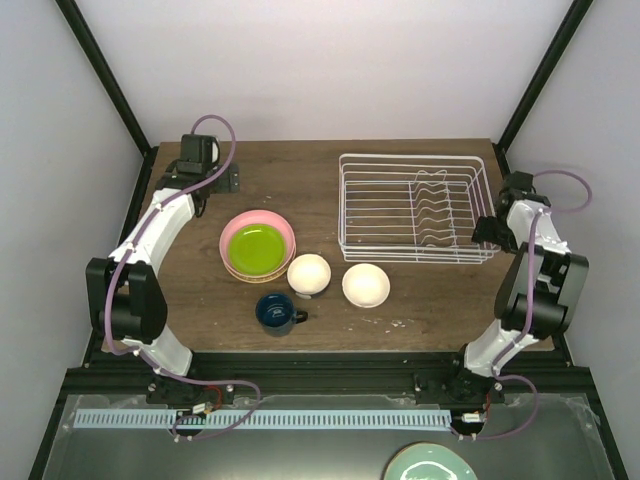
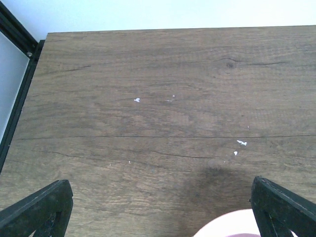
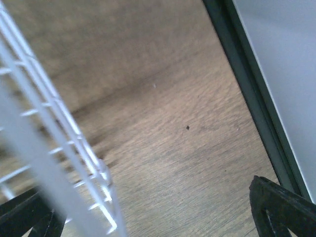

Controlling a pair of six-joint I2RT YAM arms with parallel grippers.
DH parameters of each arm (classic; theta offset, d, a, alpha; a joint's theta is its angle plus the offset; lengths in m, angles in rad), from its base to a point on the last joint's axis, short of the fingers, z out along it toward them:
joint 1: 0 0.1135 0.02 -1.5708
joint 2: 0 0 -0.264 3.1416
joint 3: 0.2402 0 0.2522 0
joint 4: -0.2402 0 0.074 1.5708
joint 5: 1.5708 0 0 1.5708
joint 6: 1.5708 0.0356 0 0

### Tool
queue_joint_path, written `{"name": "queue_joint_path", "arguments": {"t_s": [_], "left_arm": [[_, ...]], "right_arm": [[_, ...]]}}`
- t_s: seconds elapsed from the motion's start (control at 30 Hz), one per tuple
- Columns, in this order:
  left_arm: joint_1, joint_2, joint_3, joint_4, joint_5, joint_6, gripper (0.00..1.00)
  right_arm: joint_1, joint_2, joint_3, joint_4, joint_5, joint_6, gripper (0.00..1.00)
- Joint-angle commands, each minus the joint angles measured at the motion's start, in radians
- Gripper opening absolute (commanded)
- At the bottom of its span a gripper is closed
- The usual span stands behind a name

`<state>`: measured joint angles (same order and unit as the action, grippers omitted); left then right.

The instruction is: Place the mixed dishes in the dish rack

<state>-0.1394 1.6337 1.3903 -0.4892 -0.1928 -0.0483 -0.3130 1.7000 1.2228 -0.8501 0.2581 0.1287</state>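
While overhead shows mug (image 1: 279, 312), wrist views don't.

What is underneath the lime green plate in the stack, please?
The lime green plate sits on a pink plate, whose rim shows all around it. A yellowish edge peeks out below that. Any plates further down are covered.

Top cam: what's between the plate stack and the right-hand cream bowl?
The other cream bowl sits between the plate stack and the right-hand cream bowl; the top view shows it.
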Motion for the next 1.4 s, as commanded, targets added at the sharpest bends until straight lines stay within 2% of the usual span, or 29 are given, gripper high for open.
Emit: {"name": "queue_joint_path", "arguments": {"t_s": [0.0,0.2,0.47,0.57,0.7,0.87,1.03,1.17,1.37], "left_arm": [[-0.001,0.006,0.004,-0.002,0.040,-0.002,1.00],[-0.002,0.010,-0.004,0.003,0.037,-0.005,1.00],[0.009,0.072,0.014,-0.081,-0.067,-0.044,1.00],[0.020,0.080,0.011,-0.132,-0.009,-0.054,1.00],[0.021,0.056,-0.010,-0.201,0.174,-0.026,1.00],[0.012,-0.020,-0.062,-0.274,0.331,-0.006,1.00],[-0.008,-0.057,-0.114,-0.364,0.384,-0.013,1.00],[-0.009,-0.061,-0.177,-0.353,0.407,-0.008,1.00],[-0.011,-0.014,-0.191,-0.316,0.424,0.015,1.00]], "right_arm": [[-0.003,-0.114,0.046,0.051,-0.078,-0.035,1.00],[0.005,-0.188,0.088,0.033,-0.066,-0.043,1.00],[0.057,-0.271,0.215,0.067,-0.054,-0.052,1.00],[0.099,-0.295,0.260,0.111,-0.158,-0.037,1.00],[0.168,-0.308,0.279,0.186,-0.300,0.031,1.00],[0.280,-0.237,0.327,0.200,-0.305,0.041,1.00],[0.369,-0.119,0.420,0.146,-0.280,0.005,1.00],[0.405,-0.080,0.438,0.167,-0.301,0.025,1.00],[0.422,-0.057,0.440,0.174,-0.347,0.055,1.00]]}}
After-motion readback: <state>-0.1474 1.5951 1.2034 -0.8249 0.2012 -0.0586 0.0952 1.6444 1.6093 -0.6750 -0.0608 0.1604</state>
